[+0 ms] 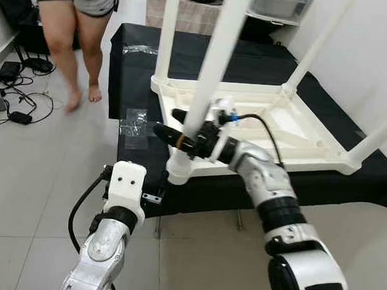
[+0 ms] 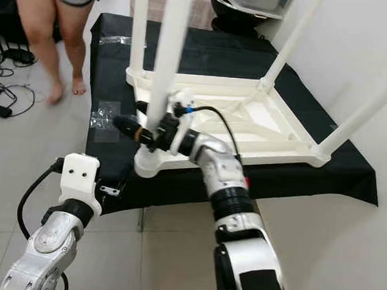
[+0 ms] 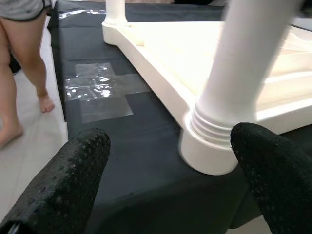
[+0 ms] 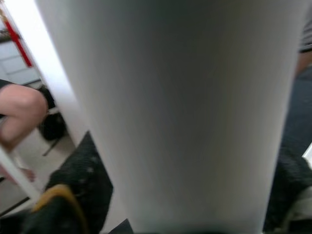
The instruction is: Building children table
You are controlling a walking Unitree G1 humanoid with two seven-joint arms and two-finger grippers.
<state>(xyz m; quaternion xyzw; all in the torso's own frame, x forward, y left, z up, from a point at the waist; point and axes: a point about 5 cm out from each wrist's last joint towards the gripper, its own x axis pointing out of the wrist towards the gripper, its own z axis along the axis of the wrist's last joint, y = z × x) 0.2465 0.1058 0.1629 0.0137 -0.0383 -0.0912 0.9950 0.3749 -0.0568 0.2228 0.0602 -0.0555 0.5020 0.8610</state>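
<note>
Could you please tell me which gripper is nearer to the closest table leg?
Right. The right gripper is around the table leg; the left gripper is open, short of its socket.

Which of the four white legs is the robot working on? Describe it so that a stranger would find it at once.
Find the white plastic children's table lying upside down on the black cloth-covered platform. Its four white tube legs point upward. The one meant is the near-left corner leg, closest to the robot: only this leg has the right gripper with its black fingers on both sides of it, just above its ribbed socket.
</note>
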